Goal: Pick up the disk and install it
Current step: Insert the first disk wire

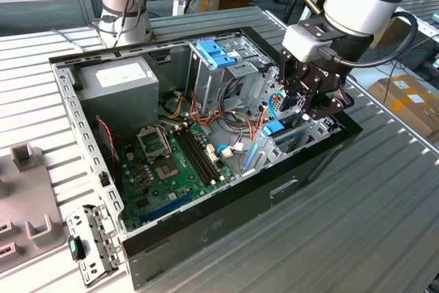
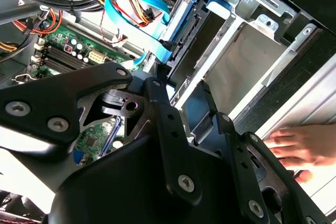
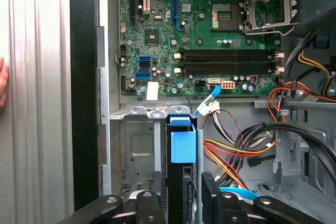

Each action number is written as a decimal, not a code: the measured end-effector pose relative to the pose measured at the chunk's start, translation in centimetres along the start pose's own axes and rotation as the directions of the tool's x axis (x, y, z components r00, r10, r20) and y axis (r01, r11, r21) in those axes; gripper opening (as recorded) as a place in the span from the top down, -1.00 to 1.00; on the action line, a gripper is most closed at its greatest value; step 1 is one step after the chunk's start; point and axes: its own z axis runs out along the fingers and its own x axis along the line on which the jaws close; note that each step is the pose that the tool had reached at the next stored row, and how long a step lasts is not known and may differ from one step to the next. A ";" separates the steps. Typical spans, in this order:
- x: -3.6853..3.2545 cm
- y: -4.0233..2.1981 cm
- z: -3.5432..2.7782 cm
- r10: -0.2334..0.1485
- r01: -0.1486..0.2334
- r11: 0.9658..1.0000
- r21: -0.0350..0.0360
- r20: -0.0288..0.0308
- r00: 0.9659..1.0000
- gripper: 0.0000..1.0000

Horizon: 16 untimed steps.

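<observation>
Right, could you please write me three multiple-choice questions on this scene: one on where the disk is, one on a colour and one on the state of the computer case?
1. Where is the disk?
A. On the table outside the case.
B. On edge in the metal bay beside the motherboard.
C. On top of the power supply.

2. What colour is the disk's caddy rail?
A. Red.
B. Green.
C. Light blue.

3. How is the computer case?
A. Open, its inside bare to view.
B. Closed with its panel on.
C. Wrapped in foil.

Answers:
1 B: the first wrist view shows it on edge in the bay, at the gripper.
2 C: the rail along its edge is light blue.
3 A: the exterior view shows the motherboard inside.
</observation>
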 end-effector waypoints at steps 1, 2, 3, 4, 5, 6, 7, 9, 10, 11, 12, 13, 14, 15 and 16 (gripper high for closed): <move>0.00 0.00 0.00 0.000 0.000 1.000 0.000 0.000 1.000 0.15; 0.00 0.00 0.00 0.000 0.000 1.000 0.000 0.000 1.000 0.15; 0.00 0.00 0.00 0.000 0.000 1.000 0.000 0.000 1.000 0.15; 0.00 0.00 0.00 0.000 0.000 1.000 0.000 0.000 1.000 0.15; 0.00 0.00 0.00 0.000 0.000 1.000 0.000 0.000 1.000 0.15; 0.00 0.00 0.00 0.000 0.000 1.000 0.000 -0.001 1.000 0.15; 0.00 0.00 0.00 0.000 0.000 1.000 0.000 -0.001 1.000 0.15; 0.00 0.00 0.00 0.000 0.000 1.000 0.000 -0.001 1.000 0.15; 0.00 0.00 -0.01 0.000 0.000 1.000 0.000 -0.001 1.000 0.15; 0.00 0.00 -0.11 0.000 0.000 1.000 0.000 -0.001 1.000 0.15; -0.01 0.00 -0.23 0.000 0.000 1.000 0.000 -0.001 1.000 0.15; -0.01 0.00 -0.38 0.000 0.000 1.000 0.000 -0.001 1.000 0.15; -0.01 0.00 -0.53 0.000 0.000 1.000 0.000 -0.001 1.000 0.15; -0.01 0.00 -0.70 0.000 0.000 1.000 0.000 -0.001 1.000 0.15; -0.01 0.00 -0.75 0.000 0.000 1.000 0.000 -0.001 1.000 0.15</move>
